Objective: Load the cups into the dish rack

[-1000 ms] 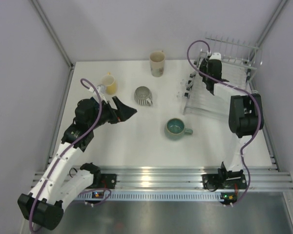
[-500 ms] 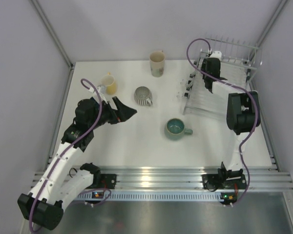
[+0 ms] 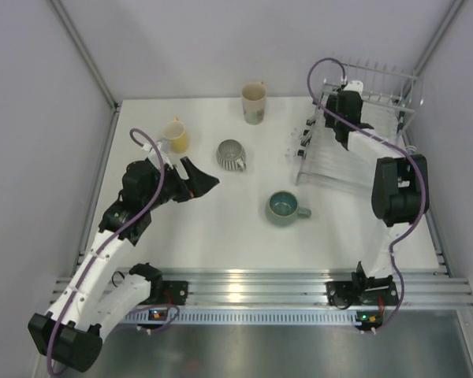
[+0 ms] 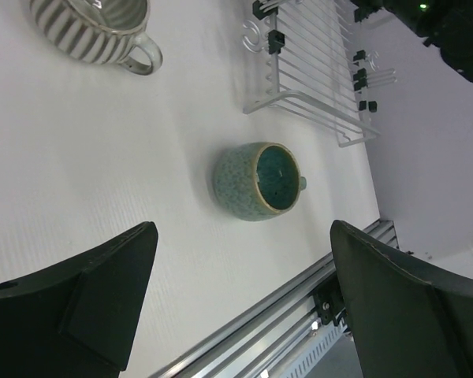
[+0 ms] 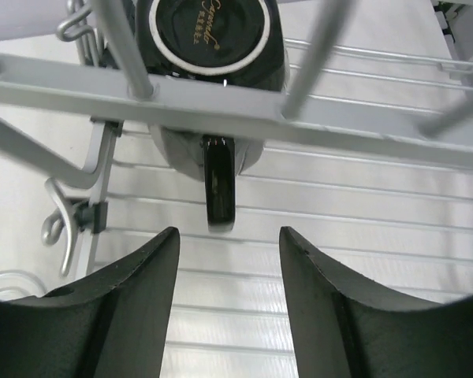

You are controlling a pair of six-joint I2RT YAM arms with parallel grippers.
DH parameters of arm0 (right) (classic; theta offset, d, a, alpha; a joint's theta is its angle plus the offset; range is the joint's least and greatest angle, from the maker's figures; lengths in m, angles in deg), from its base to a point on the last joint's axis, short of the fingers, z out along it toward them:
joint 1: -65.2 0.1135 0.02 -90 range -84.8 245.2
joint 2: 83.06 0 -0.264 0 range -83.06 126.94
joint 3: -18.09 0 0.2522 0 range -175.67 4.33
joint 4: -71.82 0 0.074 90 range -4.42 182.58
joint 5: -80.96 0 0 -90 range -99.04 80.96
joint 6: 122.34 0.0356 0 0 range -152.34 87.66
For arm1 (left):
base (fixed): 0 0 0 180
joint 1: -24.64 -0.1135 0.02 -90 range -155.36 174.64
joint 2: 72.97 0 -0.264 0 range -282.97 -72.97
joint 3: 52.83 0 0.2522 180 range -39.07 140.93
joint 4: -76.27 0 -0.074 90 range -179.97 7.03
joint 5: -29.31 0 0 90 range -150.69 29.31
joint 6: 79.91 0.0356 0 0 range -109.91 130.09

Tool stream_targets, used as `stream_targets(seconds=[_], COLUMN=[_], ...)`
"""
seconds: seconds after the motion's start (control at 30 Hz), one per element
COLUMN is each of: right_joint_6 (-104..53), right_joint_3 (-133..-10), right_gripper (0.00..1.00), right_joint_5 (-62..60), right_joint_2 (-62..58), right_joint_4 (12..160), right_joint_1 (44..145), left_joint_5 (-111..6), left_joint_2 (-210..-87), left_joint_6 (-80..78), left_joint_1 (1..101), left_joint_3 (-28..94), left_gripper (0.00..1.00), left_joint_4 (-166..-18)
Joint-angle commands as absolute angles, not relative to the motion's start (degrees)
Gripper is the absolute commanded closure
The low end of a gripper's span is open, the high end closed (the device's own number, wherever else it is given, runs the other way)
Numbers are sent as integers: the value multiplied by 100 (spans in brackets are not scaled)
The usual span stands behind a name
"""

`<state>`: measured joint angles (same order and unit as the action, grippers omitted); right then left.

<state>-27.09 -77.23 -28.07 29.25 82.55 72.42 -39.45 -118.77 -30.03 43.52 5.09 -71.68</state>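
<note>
Black mug (image 5: pixel 209 31) in rack (image 5: pixel 363 126), clearest in right-wrist view

We see a glossy glaze on the black mug (image 5: pixel 209 31). The dish rack (image 5: pixel 221 98) is smooth silvery metal wire; the table (image 3: pixel 221 228) looks matt.

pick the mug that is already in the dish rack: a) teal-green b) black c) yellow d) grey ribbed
b: the right wrist view shows the black mug lying inside the dish rack, while the yellow mug, grey ribbed mug and teal-green mug stand out on the table.
</note>
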Motion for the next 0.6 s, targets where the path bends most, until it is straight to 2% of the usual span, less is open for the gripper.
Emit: stream_targets(seconds=[0.0,0.2,0.33,0.37,0.43,0.47,0.53,0.57], right_joint_6=[-2269,-1645,-1196,-1134,-1020,-1002,-766,-686], right_joint_3=[-7540,-6925,-6337,-6222,-5872,-5774,-5502,-5404], right_gripper=[45,45,41,25,16,8,1,1], right_joint_5=[-2514,-1952,-1214,-1064,-774,-686,-457,-326], right_joint_2=[2066,1021,-199,-420,-1095,-1308,-1843,-1986], right_joint_4=[8855,9840,10192,10219,10175,10157,10140,10122], right_joint_1=[7196,7196,7231,7275,7468,7538,7662,7680], left_joint_5=[-4371,-4890,-5933,-6007,-6472,-6725,-6868,-6903], left_joint_2=[-11893,-12104,-12192,-12306,-12446,-12621,-12780,-12860], left_joint_6=[-2841,-2779,-2744,-2744,-2674,-2665,-2577,-2507], left_joint_1=[4371,4371,4363,4371,4363,4363,4363,4363], left_joint_3=[821,1374,1699,1874,2077,2296,2499,2691], left_gripper=[4,4,4,4,4,4,3,3], left_joint_4=[-6809,-6255,-5939,-5860,-5658,-5596,-5525,-5525])
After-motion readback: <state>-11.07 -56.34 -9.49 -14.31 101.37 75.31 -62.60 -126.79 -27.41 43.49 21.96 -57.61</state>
